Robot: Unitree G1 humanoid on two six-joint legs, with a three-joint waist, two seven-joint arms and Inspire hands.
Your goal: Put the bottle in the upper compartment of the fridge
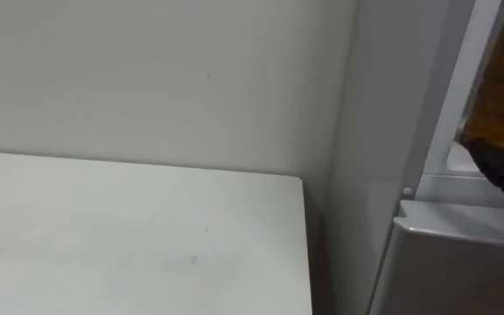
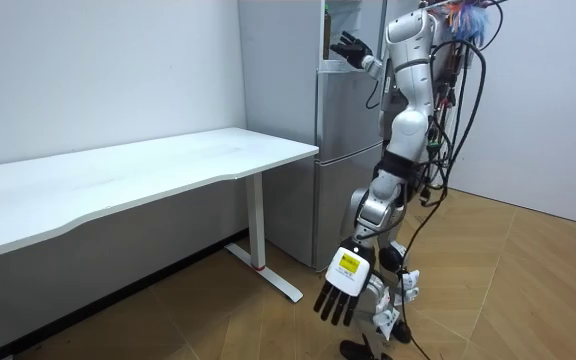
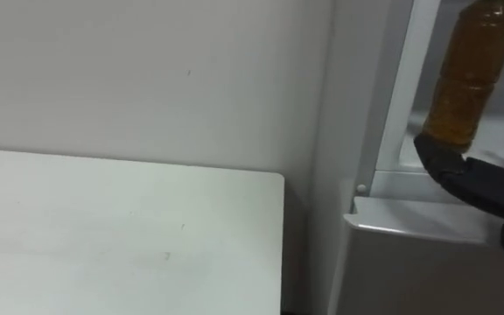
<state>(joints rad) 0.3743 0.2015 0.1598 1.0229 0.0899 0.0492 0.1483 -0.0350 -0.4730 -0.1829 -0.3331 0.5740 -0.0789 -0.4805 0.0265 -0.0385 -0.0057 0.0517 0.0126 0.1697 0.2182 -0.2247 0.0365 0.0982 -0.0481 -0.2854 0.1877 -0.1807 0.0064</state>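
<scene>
A clear bottle of amber liquid (image 3: 471, 74) stands upright inside the open upper compartment of the silver fridge (image 2: 348, 150); it is also in the left eye view (image 1: 497, 87). My right hand (image 3: 466, 179) is raised to the compartment, just below and beside the bottle's base, with its dark fingers stretched out and open. One fingertip lies against the bottom of the bottle. In the room view this hand (image 2: 353, 48) is spread at the fridge opening. My left hand (image 2: 346, 285) hangs open by my side, holding nothing. I stand right in front of the fridge.
The shut lower fridge door (image 3: 418, 254) sits just under the right hand. A long white table (image 1: 129, 236) stands against the wall left of the fridge, with a narrow gap between them. Wooden floor lies behind me.
</scene>
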